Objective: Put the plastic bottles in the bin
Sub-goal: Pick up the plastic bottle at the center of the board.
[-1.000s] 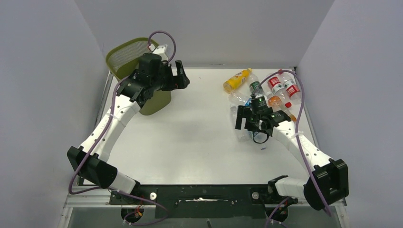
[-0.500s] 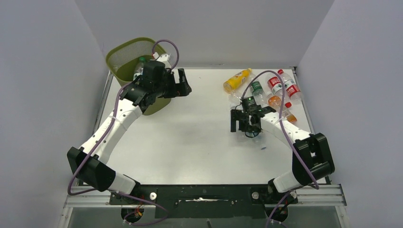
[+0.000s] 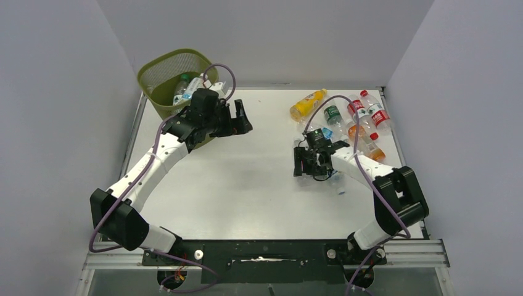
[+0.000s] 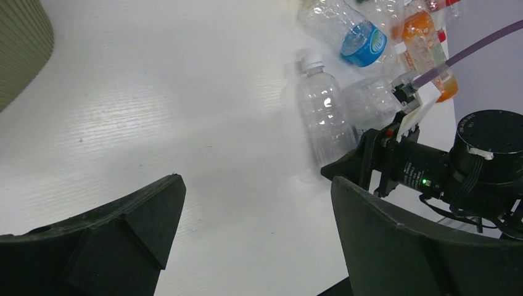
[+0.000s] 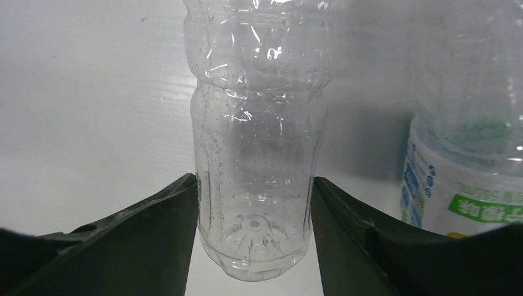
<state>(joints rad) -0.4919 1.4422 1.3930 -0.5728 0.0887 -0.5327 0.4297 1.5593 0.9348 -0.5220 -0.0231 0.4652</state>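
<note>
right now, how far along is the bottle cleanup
Done: a few bottles already lie in the bin. In hand: the right gripper has its fingers against both sides of a clear bottle lying on the table; the left gripper is open and empty. Left: that bottle, plus a cluster at the far right, including a yellow bottle and red-labelled bottles.

A white desk [image 3: 259,191] — plain pale-grey walls [image 3: 271,37] rise behind it and on both its sides, evenly lit; a black rail [image 3: 265,251] lines its near edge.
</note>
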